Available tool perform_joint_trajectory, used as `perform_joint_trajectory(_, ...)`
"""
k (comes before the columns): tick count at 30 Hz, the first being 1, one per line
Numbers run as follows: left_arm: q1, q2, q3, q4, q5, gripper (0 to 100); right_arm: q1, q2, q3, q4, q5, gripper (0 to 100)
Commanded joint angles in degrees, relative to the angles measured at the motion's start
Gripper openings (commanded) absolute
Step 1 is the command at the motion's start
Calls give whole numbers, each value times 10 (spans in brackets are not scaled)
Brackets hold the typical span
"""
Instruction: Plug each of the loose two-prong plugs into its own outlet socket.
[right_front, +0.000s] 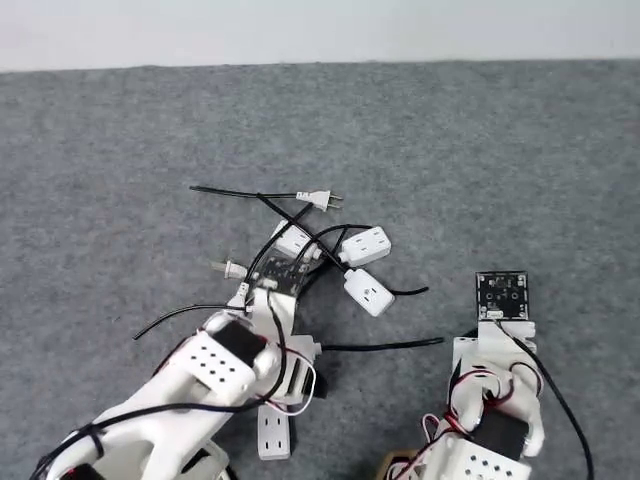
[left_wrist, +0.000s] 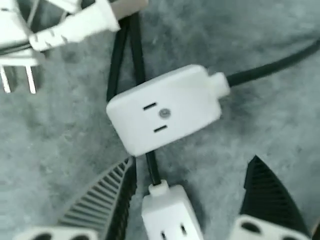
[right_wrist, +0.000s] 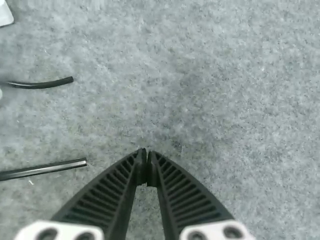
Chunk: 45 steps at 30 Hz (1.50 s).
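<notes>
Seen from above, white sockets (right_front: 365, 245) lay tangled in black cords (right_front: 240, 192) on the grey carpet (right_front: 480, 150). A loose plug (right_front: 318, 200) lay just beyond them with its prongs free. The left wrist view showed the left gripper (left_wrist: 193, 161) spread wide. One socket (left_wrist: 165, 112) lay just ahead of it with both slots showing, and another socket (left_wrist: 167, 217) sat between its fingers. The right gripper (right_wrist: 146, 152) was clenched on nothing over carpet, near two cord ends (right_wrist: 50, 82) and well apart from the sockets.
</notes>
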Motion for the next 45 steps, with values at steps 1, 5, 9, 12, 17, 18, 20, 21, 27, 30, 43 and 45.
perform_joint_trajectory(1, -2, 1, 19, -47, 48, 327, 6, -8, -6, -13, 7, 9)
perform_joint_trajectory(5, -36, 2, 23, -48, 53, 326, 6, -8, -6, -13, 6, 9)
perform_joint_trajectory(9, -40, 3, 39, -63, 55, 245, 7, -8, -6, -14, 6, 9)
perform_joint_trajectory(12, -39, 3, 51, -83, 55, 77, 7, -8, -6, -14, 6, 9)
perform_joint_trajectory(17, -38, 2, 52, -84, 54, 11, 8, -8, -6, -14, 6, 9)
perform_joint_trajectory(18, -38, 2, 52, -85, 53, 10, 8, -8, -6, -14, 7, 9)
perform_joint_trajectory(20, -38, 2, 52, -87, 47, 12, 8, -8, -6, -14, 7, 9)
perform_joint_trajectory(21, -38, 2, 52, -92, 40, 12, 8, -8, -6, -14, 7, 9)
perform_joint_trajectory(27, -38, -3, 48, -129, 33, 12, 8, -8, -6, -13, 7, 9)
perform_joint_trajectory(30, -43, 1, 32, -171, 33, 12, 8, -8, -6, -13, 7, 9)
perform_joint_trajectory(43, -142, 2, -51, -286, -11, 12, 8, -8, -6, -13, 7, 9)
perform_joint_trajectory(45, -149, 0, -42, -269, -38, 14, 8, -8, -6, -13, 7, 9)
